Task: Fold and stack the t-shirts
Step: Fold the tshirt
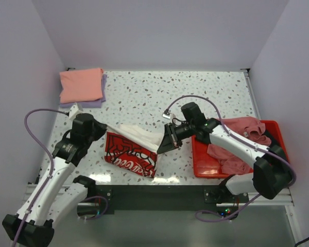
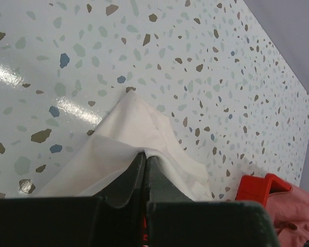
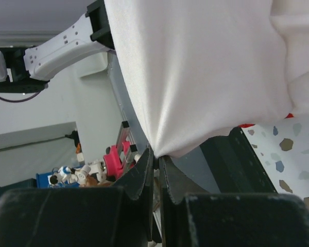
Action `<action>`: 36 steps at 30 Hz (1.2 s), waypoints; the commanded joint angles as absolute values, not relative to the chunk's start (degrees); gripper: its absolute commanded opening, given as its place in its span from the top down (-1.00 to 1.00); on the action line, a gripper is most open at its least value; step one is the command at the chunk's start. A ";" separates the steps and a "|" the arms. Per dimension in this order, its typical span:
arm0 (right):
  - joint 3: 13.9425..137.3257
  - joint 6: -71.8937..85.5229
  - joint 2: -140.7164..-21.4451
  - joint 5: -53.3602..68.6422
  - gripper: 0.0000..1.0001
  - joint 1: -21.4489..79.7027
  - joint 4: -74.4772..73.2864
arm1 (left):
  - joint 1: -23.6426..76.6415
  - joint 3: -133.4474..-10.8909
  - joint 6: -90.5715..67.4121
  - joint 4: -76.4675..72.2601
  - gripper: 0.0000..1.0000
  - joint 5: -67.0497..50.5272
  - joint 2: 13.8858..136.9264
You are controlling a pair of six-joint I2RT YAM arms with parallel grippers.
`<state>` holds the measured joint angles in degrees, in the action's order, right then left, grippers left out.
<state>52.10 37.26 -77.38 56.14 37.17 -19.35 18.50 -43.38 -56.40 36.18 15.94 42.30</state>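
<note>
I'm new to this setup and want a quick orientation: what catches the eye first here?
The cream-white t-shirt with its red print, stretched between the left gripper and right gripper near the front middle of the table. Then the folded salmon-pink t-shirt atop a lavender one, far left, and the red tray of rumpled pink tees, right.

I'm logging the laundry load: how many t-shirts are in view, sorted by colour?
Salmon-pink t-shirt: 1
Lavender t-shirt: 1
Cream-white t-shirt: 1
Dusty rose t-shirt: 1, as far as the bunched heap in the red tray shows
Black t-shirt: 1
Total: 5
</note>
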 commanded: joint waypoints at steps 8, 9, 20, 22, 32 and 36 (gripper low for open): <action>52.47 33.57 -82.88 57.57 1.00 30.24 -17.67 | 18.11 -43.33 -54.93 23.39 1.00 22.33 51.32; 52.56 33.49 -83.75 57.48 1.00 29.80 -17.49 | 18.11 -43.16 -54.41 21.73 1.00 22.06 52.63; 52.73 34.01 -88.67 55.64 1.00 26.55 -16.08 | 18.11 -43.94 -52.03 13.89 1.00 18.81 65.65; 52.74 33.93 -89.64 55.37 1.00 26.11 -15.65 | 18.11 -44.47 -51.68 13.36 1.00 18.37 68.28; 56.33 28.22 -96.06 46.07 0.99 23.47 -21.97 | 18.11 -47.81 -49.49 12.04 0.90 17.05 78.04; 58.18 27.60 -96.07 43.86 0.37 23.12 -21.97 | 18.11 -50.62 -47.11 14.32 0.36 16.26 81.82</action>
